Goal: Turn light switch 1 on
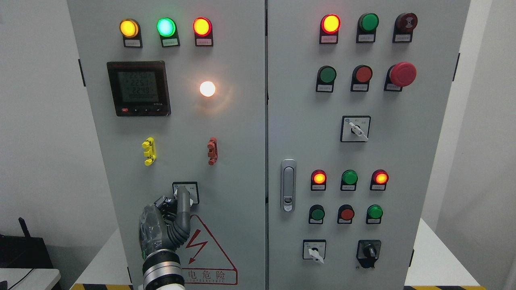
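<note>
My left hand (169,219), grey jointed plastic and metal, reaches up the left door of the smooth grey steel cabinet (242,161). Its fingers (183,197) are curled against the small square rotary switch (192,192) low on that door, covering the knob; whether they pinch it I cannot tell. Above the switch, a round white lamp (207,89) glows beside the black square meter (138,88). A red-outlined warning triangle (209,253) sits just below the switch, next to my wrist.
</note>
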`<state>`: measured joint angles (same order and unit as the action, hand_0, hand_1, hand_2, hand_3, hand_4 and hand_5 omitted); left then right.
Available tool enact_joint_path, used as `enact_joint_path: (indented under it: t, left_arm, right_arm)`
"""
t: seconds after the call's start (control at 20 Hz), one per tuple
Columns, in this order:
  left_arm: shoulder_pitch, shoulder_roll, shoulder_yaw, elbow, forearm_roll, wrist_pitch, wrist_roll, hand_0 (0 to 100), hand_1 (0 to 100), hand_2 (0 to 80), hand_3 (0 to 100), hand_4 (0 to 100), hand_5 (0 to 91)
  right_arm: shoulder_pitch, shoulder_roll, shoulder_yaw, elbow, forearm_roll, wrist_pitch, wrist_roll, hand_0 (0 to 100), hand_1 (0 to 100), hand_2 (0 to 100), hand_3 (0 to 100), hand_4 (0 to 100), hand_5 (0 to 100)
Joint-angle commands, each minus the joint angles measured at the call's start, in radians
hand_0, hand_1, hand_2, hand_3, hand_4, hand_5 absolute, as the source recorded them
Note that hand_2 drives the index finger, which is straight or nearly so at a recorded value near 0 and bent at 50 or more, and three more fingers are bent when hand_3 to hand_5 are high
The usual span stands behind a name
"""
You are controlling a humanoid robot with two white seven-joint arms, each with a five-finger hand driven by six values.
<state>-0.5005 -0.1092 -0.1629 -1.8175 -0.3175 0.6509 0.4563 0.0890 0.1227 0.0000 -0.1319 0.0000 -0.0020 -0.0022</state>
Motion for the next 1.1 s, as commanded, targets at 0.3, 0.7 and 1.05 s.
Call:
enact_joint_path:
  t: [0.3, 0.7, 1.05]
  left_arm:
    - [0.016, 0.000, 0.000, -0.017, 0.000, -0.004, 0.001, 20, 25, 70.4, 86, 87, 81.6]
    - [0.045, 0.003, 0.000, -0.039, 0.000, -0.013, 0.001, 20, 26, 71.0, 86, 87, 81.8]
    - [0.121, 0.013, 0.002, -0.078, 0.000, -0.069, -0.001, 20, 26, 71.5, 87, 88, 81.9]
  right_arm:
    - [0.000, 0.000, 0.020, 0.000, -0.026, 0.001, 0.001, 12, 39, 0, 0, 0, 0]
    - [0.000, 0.000, 0.020, 0.000, -0.026, 0.001, 0.001, 12, 39, 0, 0, 0, 0]
    - [0.000, 0.000, 0.020, 0.000, -0.026, 0.001, 0.001, 12, 39, 0, 0, 0, 0]
